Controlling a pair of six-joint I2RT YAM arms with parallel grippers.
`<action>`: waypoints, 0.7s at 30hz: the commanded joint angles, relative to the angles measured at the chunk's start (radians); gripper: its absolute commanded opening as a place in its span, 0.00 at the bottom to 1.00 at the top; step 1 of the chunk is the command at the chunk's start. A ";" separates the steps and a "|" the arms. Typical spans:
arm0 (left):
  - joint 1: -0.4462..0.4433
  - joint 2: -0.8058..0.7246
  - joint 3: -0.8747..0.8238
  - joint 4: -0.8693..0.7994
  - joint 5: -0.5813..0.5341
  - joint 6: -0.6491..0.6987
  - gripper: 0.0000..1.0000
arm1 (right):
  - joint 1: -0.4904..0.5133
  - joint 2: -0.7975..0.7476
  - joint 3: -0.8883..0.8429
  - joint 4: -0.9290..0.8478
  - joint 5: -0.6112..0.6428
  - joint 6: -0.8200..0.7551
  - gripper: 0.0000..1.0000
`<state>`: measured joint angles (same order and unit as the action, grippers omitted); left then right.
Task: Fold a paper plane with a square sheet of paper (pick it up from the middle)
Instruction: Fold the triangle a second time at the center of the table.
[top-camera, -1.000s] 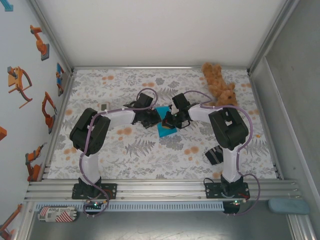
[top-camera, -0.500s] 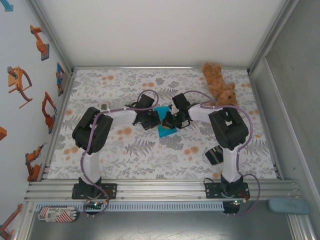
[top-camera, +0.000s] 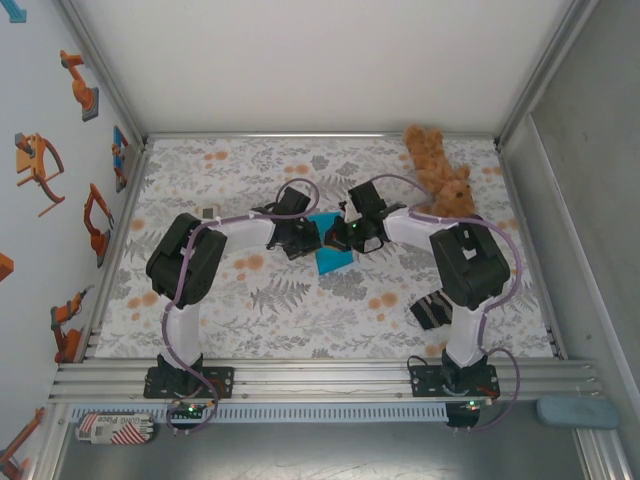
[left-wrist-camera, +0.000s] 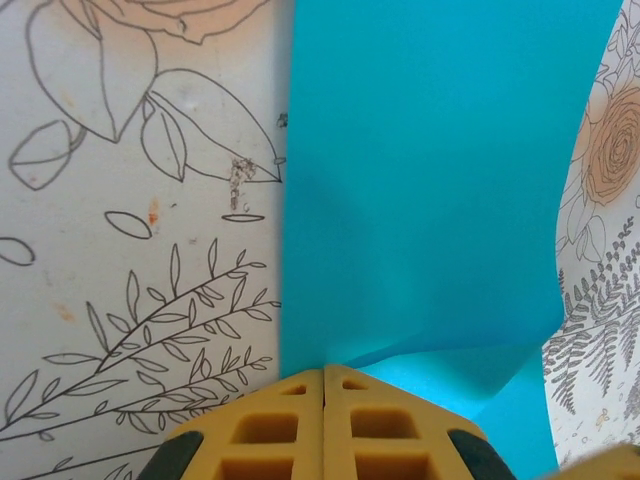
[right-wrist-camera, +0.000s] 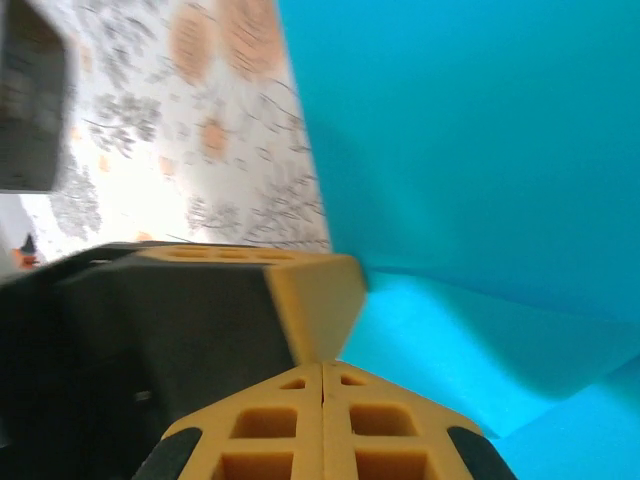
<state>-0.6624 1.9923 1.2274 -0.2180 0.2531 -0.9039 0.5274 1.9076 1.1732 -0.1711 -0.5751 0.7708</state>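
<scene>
Near right: dark cloth (top-camera: 430, 308) on floral worktop (top-camera: 300, 310). Centre: left pincer (left-wrist-camera: 324, 375) and right pincer (right-wrist-camera: 322, 368), tips almost meeting, both closed on the square sheet of paper (top-camera: 333, 258), partly lifted. Far right: teddy bear (top-camera: 441, 172), well apart.

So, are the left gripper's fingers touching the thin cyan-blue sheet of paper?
Touching. Left wrist view: fingers of the left gripper pinch the thin cyan-blue sheet of paper.
</scene>
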 joint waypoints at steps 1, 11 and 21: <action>-0.003 0.054 0.003 -0.098 -0.058 0.050 0.04 | -0.019 -0.001 -0.016 0.015 0.021 -0.045 0.00; -0.003 0.058 0.013 -0.097 -0.044 0.065 0.04 | -0.043 0.062 -0.009 -0.002 -0.015 -0.120 0.00; -0.002 0.078 0.009 -0.147 -0.076 0.045 0.04 | -0.062 0.101 -0.025 -0.010 0.006 -0.150 0.00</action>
<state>-0.6624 2.0045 1.2526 -0.2535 0.2531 -0.8665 0.4789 1.9957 1.1633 -0.1699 -0.5854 0.6533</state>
